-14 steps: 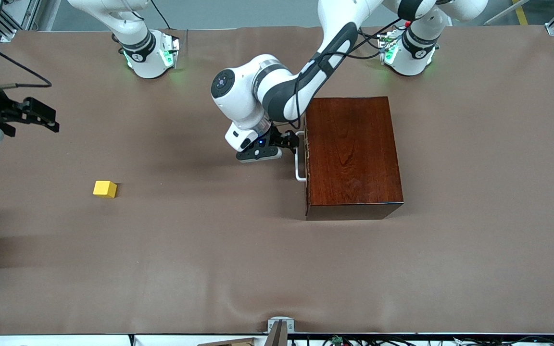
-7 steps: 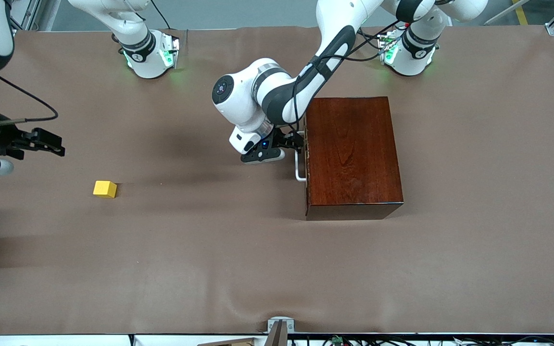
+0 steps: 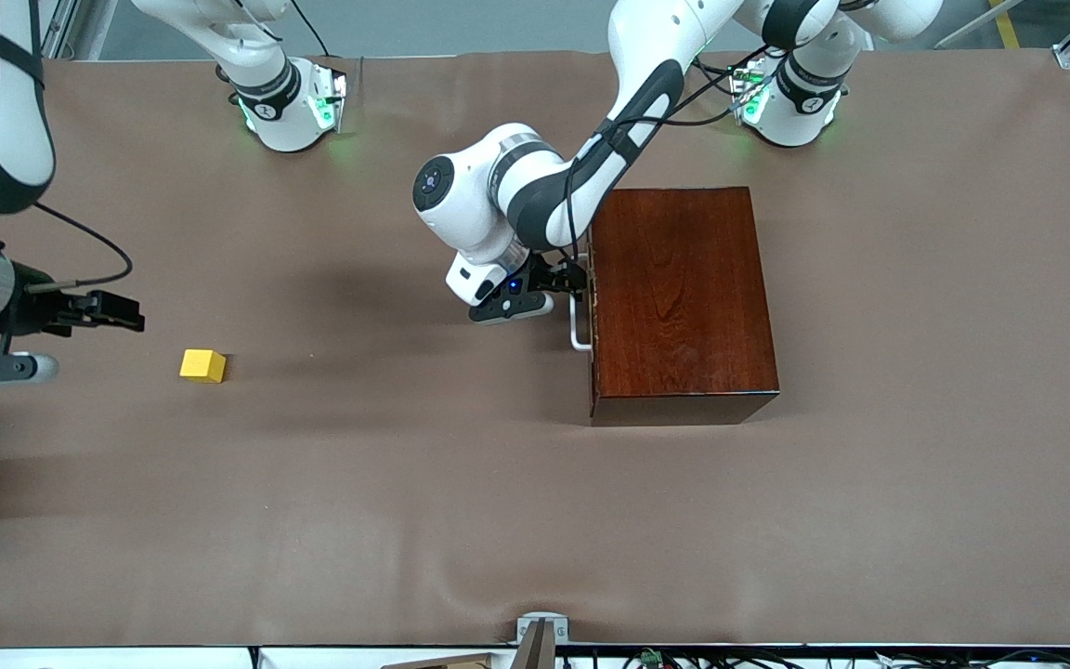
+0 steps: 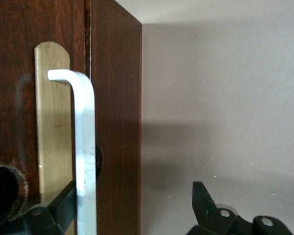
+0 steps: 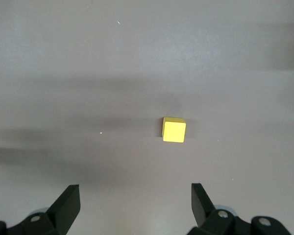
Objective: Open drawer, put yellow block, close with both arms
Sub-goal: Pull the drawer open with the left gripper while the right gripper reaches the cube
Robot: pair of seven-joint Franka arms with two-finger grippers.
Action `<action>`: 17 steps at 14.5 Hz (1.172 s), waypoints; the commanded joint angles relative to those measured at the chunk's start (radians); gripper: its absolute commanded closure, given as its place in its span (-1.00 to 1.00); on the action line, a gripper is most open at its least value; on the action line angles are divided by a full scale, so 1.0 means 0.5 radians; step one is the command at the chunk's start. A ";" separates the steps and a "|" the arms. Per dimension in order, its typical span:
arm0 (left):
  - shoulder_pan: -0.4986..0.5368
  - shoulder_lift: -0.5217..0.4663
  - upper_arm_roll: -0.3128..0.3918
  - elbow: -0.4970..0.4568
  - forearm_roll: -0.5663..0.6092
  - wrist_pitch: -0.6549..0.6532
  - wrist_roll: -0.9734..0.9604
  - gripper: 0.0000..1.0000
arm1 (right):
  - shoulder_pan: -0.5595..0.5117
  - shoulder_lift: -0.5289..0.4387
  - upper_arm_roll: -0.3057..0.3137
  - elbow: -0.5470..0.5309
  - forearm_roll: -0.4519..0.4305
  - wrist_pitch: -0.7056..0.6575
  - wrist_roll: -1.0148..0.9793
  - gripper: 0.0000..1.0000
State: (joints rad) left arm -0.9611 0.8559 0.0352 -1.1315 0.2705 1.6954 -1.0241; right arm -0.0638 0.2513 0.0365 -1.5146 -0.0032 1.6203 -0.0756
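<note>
The drawer (image 3: pixel 593 307) sits shut in the dark wooden box (image 3: pixel 679 297), so only its front edge and the white handle (image 3: pixel 577 325) show from above; its tray is hidden. In the left wrist view the handle (image 4: pixel 85 161) runs past the picture's edge, and one finger (image 4: pixel 63 208) of the left gripper (image 3: pixel 565 277) is partly hidden by it. That gripper's jaws stand wide apart, the handle between them, and contact cannot be made out.

The yellow block (image 3: pixel 202 365) lies on the brown table cover (image 3: pixel 405 483), well apart from the box, toward the right arm's end. The right gripper (image 3: pixel 117 311) hangs over the cover near the block, its jaws wide and empty; the right arm is cut off at the frame's edge.
</note>
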 commanded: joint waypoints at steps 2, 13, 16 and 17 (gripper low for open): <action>0.002 0.089 -0.003 0.100 0.030 0.109 -0.065 -1.00 | -0.072 0.092 0.016 -0.002 0.003 0.085 0.007 -1.00; -0.011 0.077 -0.061 0.109 -0.121 0.628 -0.446 -1.00 | -0.167 0.185 0.016 -0.247 0.013 0.386 0.007 -1.00; -0.017 0.074 -0.073 0.106 -0.167 0.747 -0.525 -1.00 | -0.176 0.212 0.016 -0.305 0.013 0.514 0.007 -1.00; -0.017 0.074 -0.095 0.106 -0.176 0.802 -0.577 -1.00 | -0.179 0.249 0.016 -0.324 0.013 0.569 0.007 -1.00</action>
State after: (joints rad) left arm -0.9582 0.8500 0.0261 -1.1338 0.2293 1.8893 -1.2493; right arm -0.1386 0.3605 0.0327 -1.6512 -0.0032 1.8594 -0.0749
